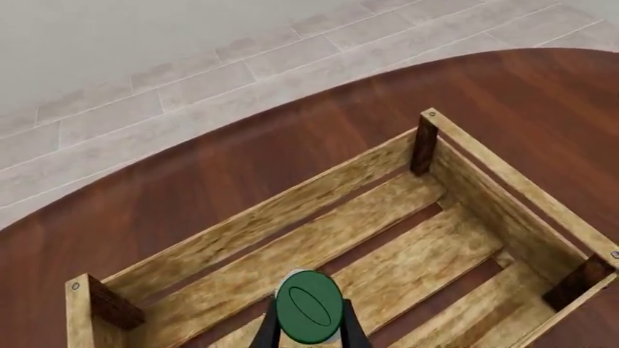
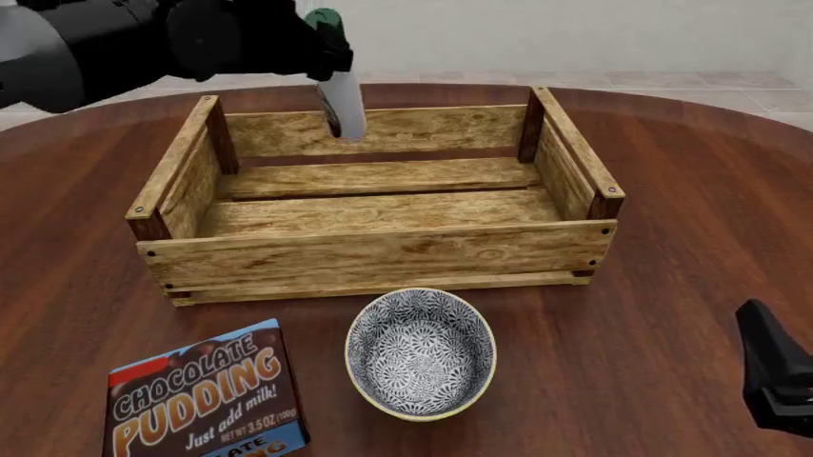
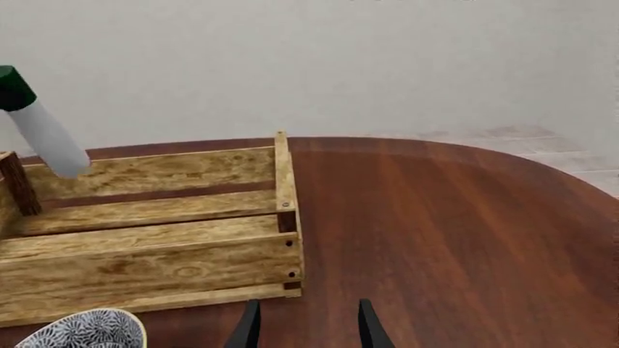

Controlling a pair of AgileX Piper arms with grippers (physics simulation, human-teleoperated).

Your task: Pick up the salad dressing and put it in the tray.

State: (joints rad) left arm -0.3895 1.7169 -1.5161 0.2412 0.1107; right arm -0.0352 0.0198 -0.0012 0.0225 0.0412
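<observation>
White salad dressing (image 2: 341, 107) tilted above the tray's (image 2: 381, 255) far-left corner, apparently clamped in the left gripper (image 2: 320, 43), right gripper (image 3: 304, 326) parted, empty, near table's (image 2: 661, 286) near-right edge.

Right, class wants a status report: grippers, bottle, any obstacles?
Left gripper shut on salad dressing, held tilted above the tray. Right gripper open, empty, low over the table. Tray interior bare.

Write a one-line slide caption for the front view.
Left claw holds the salad dressing above the tray; bowl and pudding box sit nearer.
</observation>
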